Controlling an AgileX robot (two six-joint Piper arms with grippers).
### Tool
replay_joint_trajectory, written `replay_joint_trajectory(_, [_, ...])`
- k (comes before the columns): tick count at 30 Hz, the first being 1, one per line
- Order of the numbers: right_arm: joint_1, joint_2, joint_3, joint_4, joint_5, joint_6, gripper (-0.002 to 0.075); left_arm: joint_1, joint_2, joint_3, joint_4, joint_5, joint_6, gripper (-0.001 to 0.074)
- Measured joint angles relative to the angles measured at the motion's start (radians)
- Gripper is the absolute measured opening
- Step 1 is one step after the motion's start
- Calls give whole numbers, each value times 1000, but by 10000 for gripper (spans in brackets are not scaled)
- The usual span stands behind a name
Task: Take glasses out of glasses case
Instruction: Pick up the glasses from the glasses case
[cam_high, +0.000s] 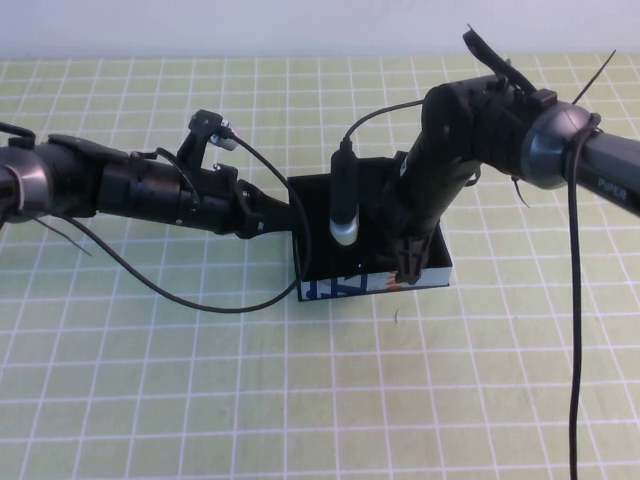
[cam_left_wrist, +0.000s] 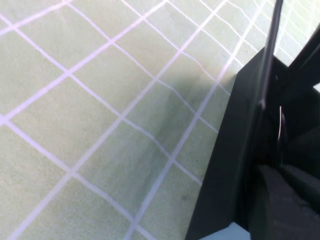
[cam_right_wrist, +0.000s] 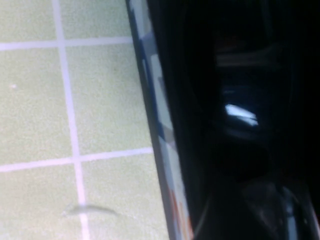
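Note:
The glasses case (cam_high: 350, 288) lies open in the middle of the table, a black box with a pale front side and blue lettering. My left gripper (cam_high: 290, 212) is at the case's left wall, which fills the right side of the left wrist view (cam_left_wrist: 225, 165). My right gripper (cam_high: 409, 268) reaches down into the case at its front right, by the small orange-red mark. The right wrist view shows the case's pale front edge (cam_right_wrist: 157, 115) and a dark inside with one glint. The glasses cannot be made out there.
The right arm's wrist camera, black with a white tip (cam_high: 343, 205), hangs over the case's left half. A cable loop (cam_high: 200, 300) from the left arm lies on the green checked cloth (cam_high: 150, 400). Another cable (cam_high: 574, 330) hangs from the right arm.

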Motion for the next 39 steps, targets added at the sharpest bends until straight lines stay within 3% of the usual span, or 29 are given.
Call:
replay_joint_trajectory(13, [0, 12, 0, 45, 0, -51, 313, 0, 0, 0, 2, 7, -4, -4])
replay_joint_trajectory(29, [0, 10, 0, 52, 0, -48, 53, 7, 0, 0, 2, 51, -6, -4])
replay_joint_trajectory(39, [0, -71, 5, 54, 22, 71, 40, 8, -12, 0, 34, 71, -55, -4])
